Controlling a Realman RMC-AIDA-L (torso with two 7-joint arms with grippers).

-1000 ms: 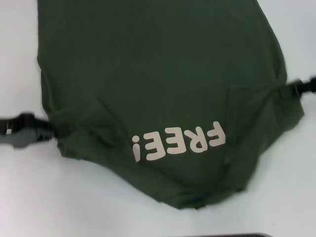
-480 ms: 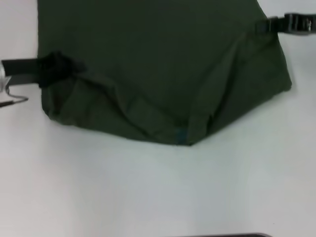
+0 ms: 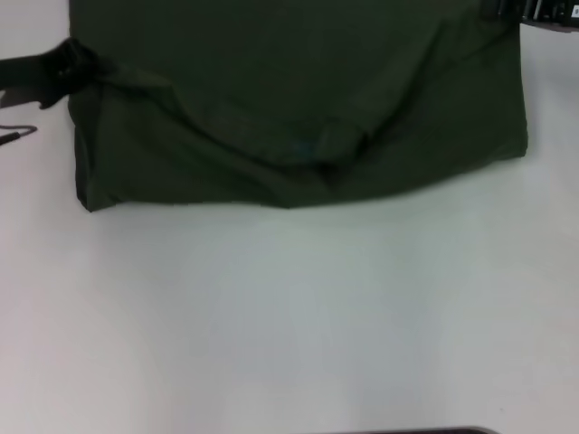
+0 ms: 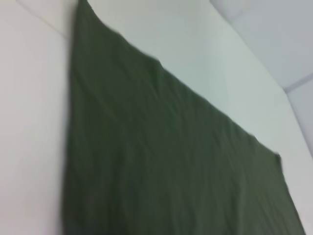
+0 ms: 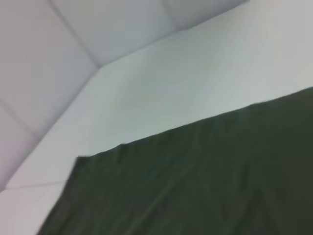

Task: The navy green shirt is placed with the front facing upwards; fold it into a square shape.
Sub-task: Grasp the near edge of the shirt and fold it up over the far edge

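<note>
At either side edge of the shirt (image 3: 298, 99), left gripper (image 3: 77, 63) and right gripper (image 3: 507, 11) pinch soft, limp cloth.

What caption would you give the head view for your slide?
Left hand and right hand grip the navy green shirt at its sides, folding it on the white table.

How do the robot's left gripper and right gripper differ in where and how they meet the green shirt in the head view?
The left gripper meets the navy green shirt at its left edge, lower in the view; the right gripper meets the right edge higher, at the frame's top. The left gripper shows much of its black body; the right gripper is mostly cut off. Both are black, and folds run from each toward the shirt's middle.
</note>
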